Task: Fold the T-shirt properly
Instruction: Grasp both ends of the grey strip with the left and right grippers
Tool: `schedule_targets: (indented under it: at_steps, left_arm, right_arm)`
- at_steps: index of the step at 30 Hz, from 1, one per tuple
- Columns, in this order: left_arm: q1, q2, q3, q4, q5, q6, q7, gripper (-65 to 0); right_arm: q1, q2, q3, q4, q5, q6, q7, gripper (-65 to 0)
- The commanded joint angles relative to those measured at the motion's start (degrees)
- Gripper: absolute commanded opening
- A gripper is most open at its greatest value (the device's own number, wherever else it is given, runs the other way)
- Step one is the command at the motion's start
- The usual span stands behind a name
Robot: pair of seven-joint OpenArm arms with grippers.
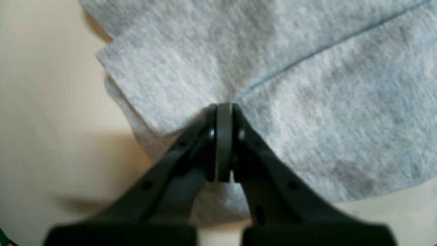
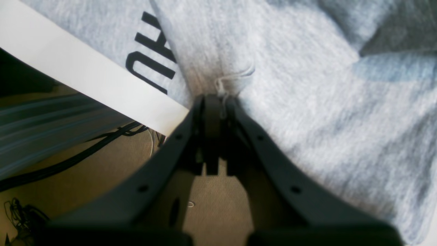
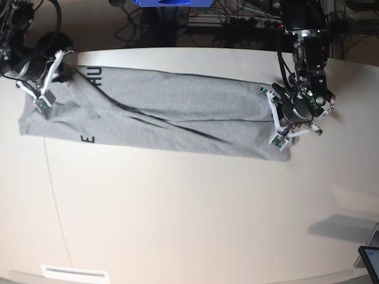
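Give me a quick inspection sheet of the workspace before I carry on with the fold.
Surface: pale table, mostly bare in front of the shirt.
Job's things: grey T-shirt lying in a long band across the table, black lettering showing near the right arm's end.
Clutter: nothing seen on the table; a dark device corner at its edge.
Grippers: left gripper shut on the T-shirt; right gripper shut on the T-shirt at the table edge, by a loose thread.
Cables: black cables below the table edge.
Surroundings: blue object behind the table.
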Motion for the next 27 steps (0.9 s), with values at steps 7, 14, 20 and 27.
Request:
schedule_targets:
  at_steps: [7,14,20,27]
  left_arm:
    - [-0.76,-0.57,-0.23,0.76,-0.18,-0.25,-0.5,-65.0]
    - [-0.76,-0.57,-0.15,0.68,-0.36,-0.25,-0.58,-65.0]
    - [0.03,-0.66,-0.15,0.68,-0.01,-0.25,-0.76,-65.0]
    - [0.03,-0.66,-0.15,0.68,-0.01,-0.25,-0.76,-65.0]
  right_arm:
    - [-0.79,0.88,0.5,2.31,0.67,0.14,0.29,-65.0]
    - [-1.23,0.61,0.59,5.48,0.5,0.14,0.38,-65.0]
    - [-1.14,0.52,0.59,5.39,0.32,0.14,0.46,-65.0]
    - [-0.88,0.44,0.59,0.56,0.24,0.14,0.82,-65.0]
